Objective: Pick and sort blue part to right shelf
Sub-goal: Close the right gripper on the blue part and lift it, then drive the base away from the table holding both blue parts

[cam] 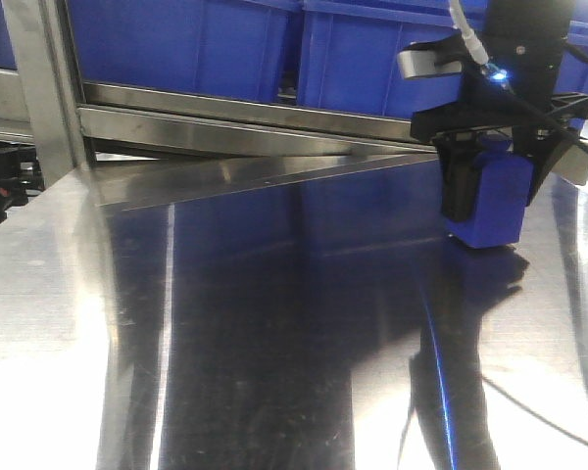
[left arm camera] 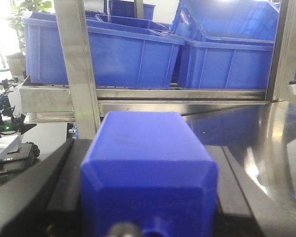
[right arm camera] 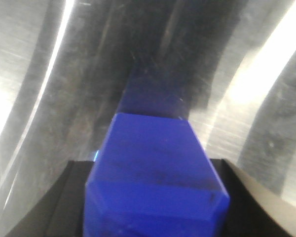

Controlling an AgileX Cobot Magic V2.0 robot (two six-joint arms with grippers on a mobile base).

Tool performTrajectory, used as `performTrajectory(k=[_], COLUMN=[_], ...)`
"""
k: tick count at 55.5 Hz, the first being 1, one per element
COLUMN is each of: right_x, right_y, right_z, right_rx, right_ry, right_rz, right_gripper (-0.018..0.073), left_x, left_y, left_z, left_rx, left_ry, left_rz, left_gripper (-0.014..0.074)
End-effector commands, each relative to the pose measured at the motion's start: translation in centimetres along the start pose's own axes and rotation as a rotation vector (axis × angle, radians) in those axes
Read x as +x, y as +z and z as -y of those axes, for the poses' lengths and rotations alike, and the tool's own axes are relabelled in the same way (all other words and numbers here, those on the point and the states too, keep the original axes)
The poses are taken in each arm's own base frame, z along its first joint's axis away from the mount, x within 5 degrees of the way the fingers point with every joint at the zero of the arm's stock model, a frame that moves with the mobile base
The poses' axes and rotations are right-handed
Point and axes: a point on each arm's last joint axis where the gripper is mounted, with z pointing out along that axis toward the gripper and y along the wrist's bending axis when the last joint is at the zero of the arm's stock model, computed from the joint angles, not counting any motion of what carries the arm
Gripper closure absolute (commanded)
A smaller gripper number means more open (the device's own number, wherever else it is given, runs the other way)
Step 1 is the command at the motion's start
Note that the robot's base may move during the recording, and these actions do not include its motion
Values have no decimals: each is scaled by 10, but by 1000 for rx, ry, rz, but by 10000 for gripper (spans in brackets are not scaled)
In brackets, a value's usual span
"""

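Right gripper (cam: 492, 196) pinches blue part (cam: 490, 213) by flat sides, left gripper (left arm camera: 148, 197) pinches other blue part (left arm camera: 148, 158). We reckon rigid, light, slick plastic.

1. One blue part (left arm camera: 148, 168) in my left wrist view, a second blue part (right arm camera: 153, 168) in my right: two in all.
2. I count at least four blue bins (left arm camera: 113, 54).
3. Two steel uprights (left arm camera: 81, 69).
4. One desk (cam: 274, 343).

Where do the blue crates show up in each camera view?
Front view: blue crates along the top edge, above the shelf rail.
Left wrist: upper half, behind the held blue part.
Right wrist: not in it.
Shared landmark: the reflective steel table, in all three.
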Motion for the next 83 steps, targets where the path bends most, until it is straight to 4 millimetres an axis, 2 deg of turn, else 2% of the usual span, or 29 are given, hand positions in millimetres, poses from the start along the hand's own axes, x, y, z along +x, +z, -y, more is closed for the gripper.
performTrajectory(k=[1,9,15,20,29,36,41,44,54,60,62,66,71,83], right_x=[3,26,56,85,147,199,239,270,343,380,387,380,375,373], right_y=[-49,-76,-99,-110,-132,-139,-145,-151,-155,-153,-153,-150,-148,-153], right_z=[1,0,-2,-3,-7,-9,-11,-13,-16,-17,-17,-15,-16,-16], right_rx=[6,11,13,16,24,32,39,44,70,100,111,124,115,107], right_ry=[6,6,8,8,8,7,6,6,-3,-10,-11,-13,-12,-11], right_rz=[139,231,328,400,559,698,832,952,1240,1363,1383,1287,1254,1313], right_gripper=[361,361,363,363,363,363,363,363,363,363,363,363,363,363], left_x=[-15,-15,-15,-15,-15,-15,-15,-15,-15,-15,-15,-15,-15,-14], left_y=[-7,-7,-7,-7,-7,-7,-7,-7,-7,-7,-7,-7,-7,-7], left_z=[0,0,0,0,0,0,0,0,0,0,0,0,0,0], left_rx=[18,18,18,18,18,18,18,18,18,18,18,19,19,16], left_ry=[-7,-7,-7,-7,-7,-7,-7,-7,-7,-7,-7,-9,-9,-5], left_rz=[124,124,124,124,123,123,123,123,123,123,123,124,119,115], left_gripper=[335,335,335,335,335,335,335,335,335,335,335,335,335,335])
